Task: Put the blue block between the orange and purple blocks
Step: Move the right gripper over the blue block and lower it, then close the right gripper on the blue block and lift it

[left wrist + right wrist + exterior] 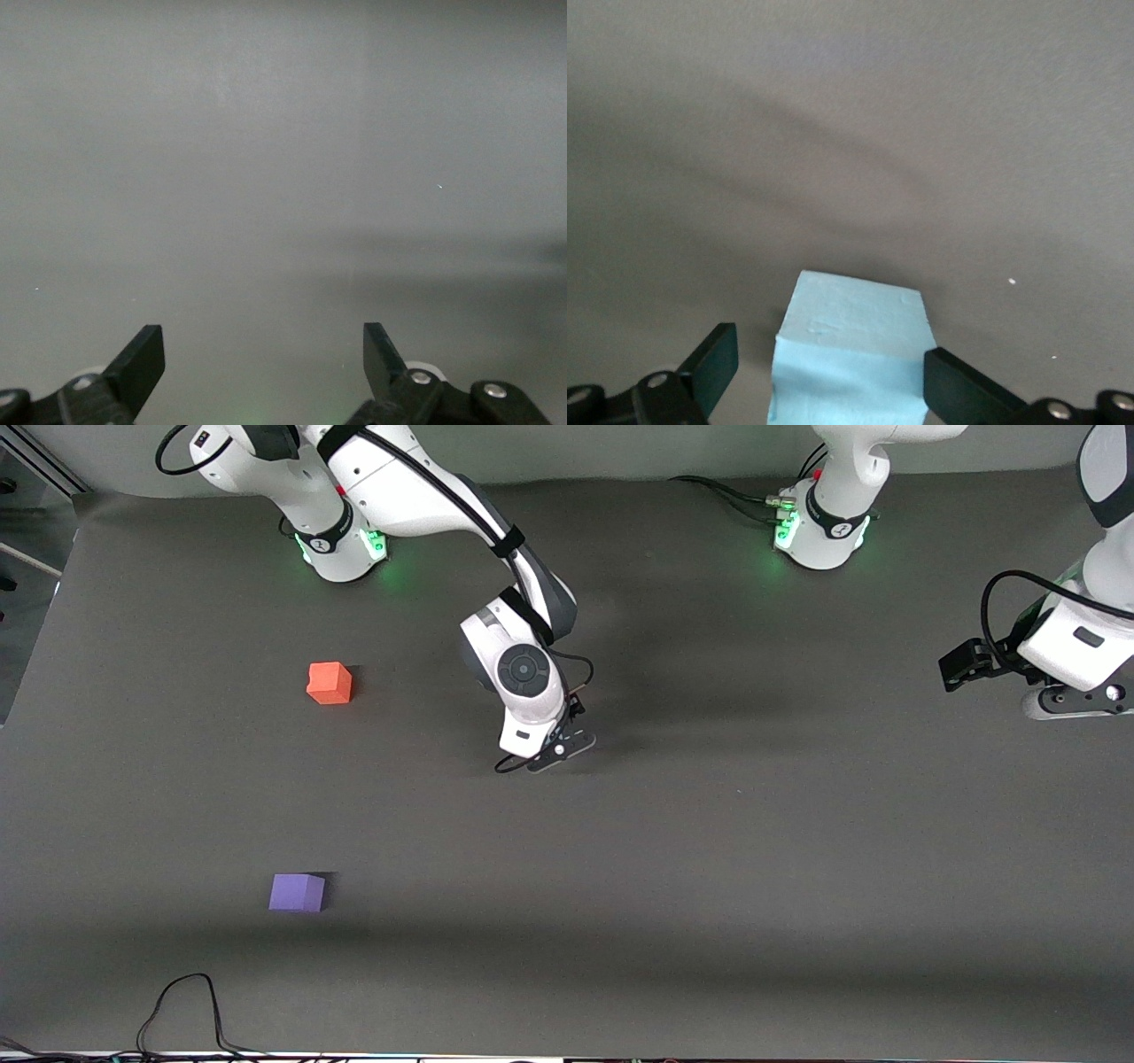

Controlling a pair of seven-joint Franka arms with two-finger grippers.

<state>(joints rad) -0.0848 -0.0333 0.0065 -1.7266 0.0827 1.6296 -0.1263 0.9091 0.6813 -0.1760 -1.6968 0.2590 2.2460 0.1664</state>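
Note:
The blue block (pixel 855 336) shows only in the right wrist view, resting on the grey table between my right gripper's open fingers; one finger (pixel 713 363) stands clear of it, the other is close against its side. In the front view my right gripper (pixel 547 756) is low over the middle of the table and its hand hides the block. The orange block (pixel 329 683) sits toward the right arm's end. The purple block (pixel 297 892) sits nearer the front camera than the orange one. My left gripper (pixel 964 664) (pixel 264 354) waits open and empty at the left arm's end.
The grey table mat (pixel 709 850) spreads around the blocks. Black cables (pixel 182 1010) lie at the table edge nearest the front camera, toward the right arm's end.

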